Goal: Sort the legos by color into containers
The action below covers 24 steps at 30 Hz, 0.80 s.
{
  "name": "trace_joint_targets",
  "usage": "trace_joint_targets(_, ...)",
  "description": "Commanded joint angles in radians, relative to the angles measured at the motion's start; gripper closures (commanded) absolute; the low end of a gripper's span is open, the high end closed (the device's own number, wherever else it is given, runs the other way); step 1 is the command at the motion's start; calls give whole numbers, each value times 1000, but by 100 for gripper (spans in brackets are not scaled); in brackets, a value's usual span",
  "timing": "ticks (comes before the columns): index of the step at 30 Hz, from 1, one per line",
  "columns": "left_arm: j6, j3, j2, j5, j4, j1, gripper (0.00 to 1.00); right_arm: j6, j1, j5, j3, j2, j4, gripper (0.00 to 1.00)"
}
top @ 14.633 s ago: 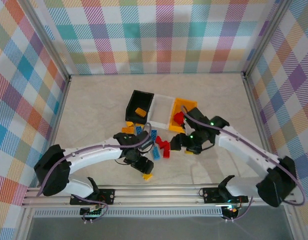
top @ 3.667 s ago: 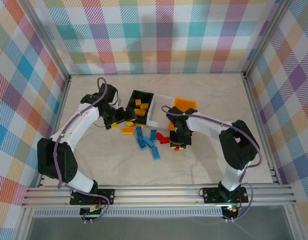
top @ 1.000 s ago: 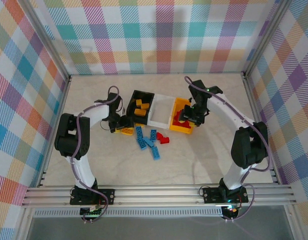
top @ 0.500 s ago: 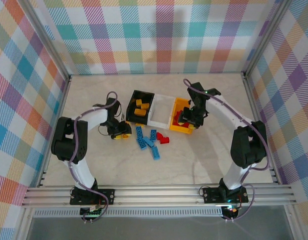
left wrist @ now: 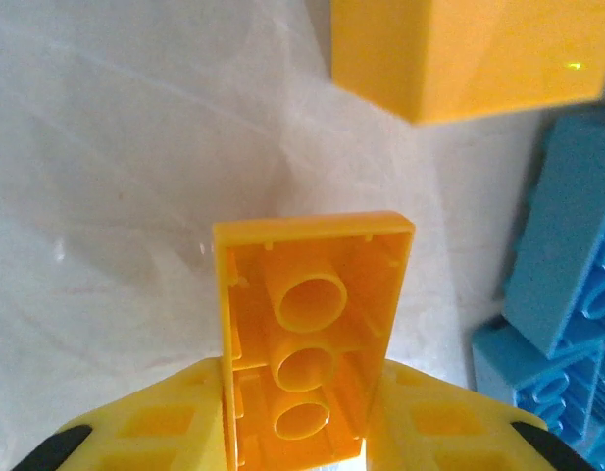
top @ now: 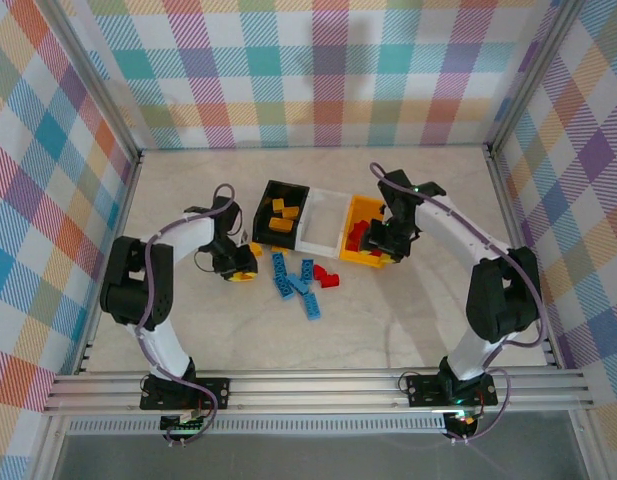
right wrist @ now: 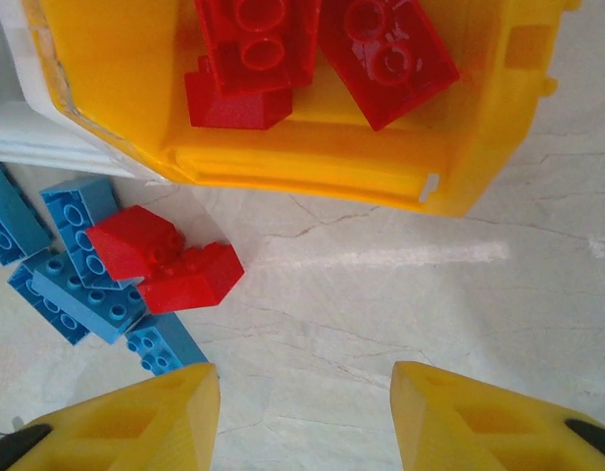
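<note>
My left tool (left wrist: 302, 422) is clenched on a yellow brick (left wrist: 312, 285), hollow side toward my camera, left of the counter's (left wrist: 116, 196) centre, near the black bin (top: 260, 212) (home for yellows, I judge). My right tool (right wrist: 304, 412) hangs released over the yellow bin (right wrist: 312, 167) — reds (right wrist: 385, 44) inside.

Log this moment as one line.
left gripper shut on yellow brick | right gripper open, empty, near yellow bin | blue bricks loose on table

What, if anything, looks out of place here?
Red legos lie in the yellow-orange bin, while yellow legos lie in the black bin, so brick and bin colours do not match. Nothing looks spilled or damaged.
</note>
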Motion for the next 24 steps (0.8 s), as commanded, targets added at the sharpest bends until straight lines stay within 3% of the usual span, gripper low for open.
trace_joint_targets(1,14,30,-121,-20,-82,-5,68,8,6,-24,-26,-48,-1,50)
trace_joint_targets(8,-2,242,-120,-17,-155,-3,68,31,18,-68,-96,-87,34,49)
trace_joint_targets(24,-89,926,439,8,-202,-78,68,104,107,-97,-327,-246,118,49)
